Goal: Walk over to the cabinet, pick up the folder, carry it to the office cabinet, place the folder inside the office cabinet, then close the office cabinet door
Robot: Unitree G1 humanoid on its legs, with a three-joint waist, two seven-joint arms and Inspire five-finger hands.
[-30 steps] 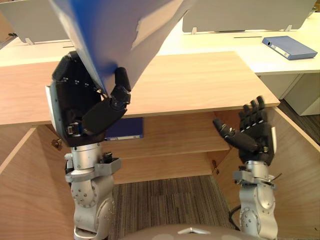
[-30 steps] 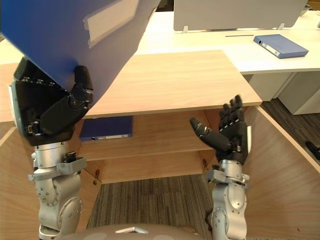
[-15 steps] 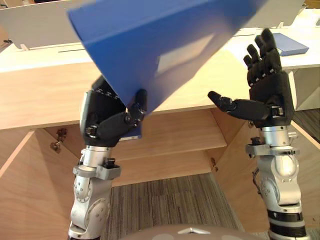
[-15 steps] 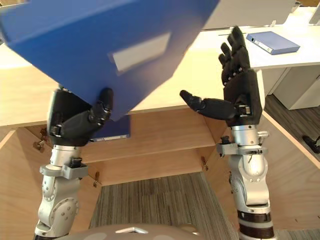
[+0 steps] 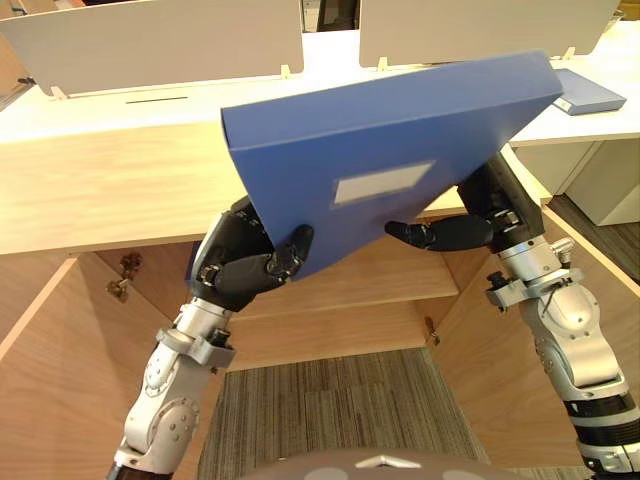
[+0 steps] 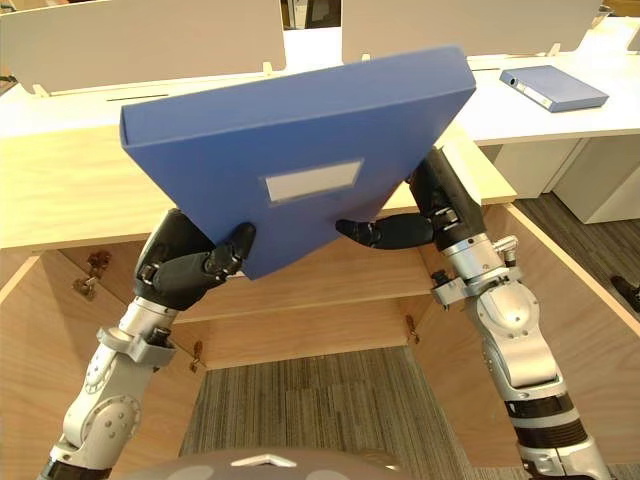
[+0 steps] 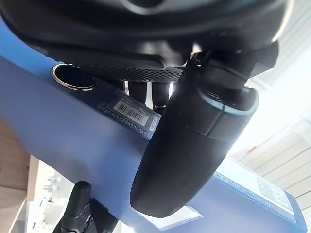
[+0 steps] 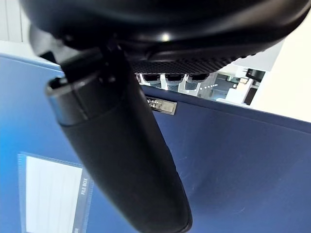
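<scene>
Left hand (image 5: 243,277) pinches the lower left corner of the blue folder (image 5: 400,125), thumb on the facing side and fingers behind. Right hand (image 5: 472,222) is still open at its lower right edge, not gripping it yet. The folder is up in the air, tilted, in front of the open office cabinet (image 5: 100,190), with a blank white label (image 5: 383,184) on the facing side and a barcode sticker (image 7: 130,108) by a metal ring hole (image 7: 74,77), print too small to read. The folder hides much of the cabinet top; a shelf (image 5: 380,285) shows below, and a second blue folder (image 6: 553,86) lies on the white desk (image 6: 520,115) behind, well apart.
</scene>
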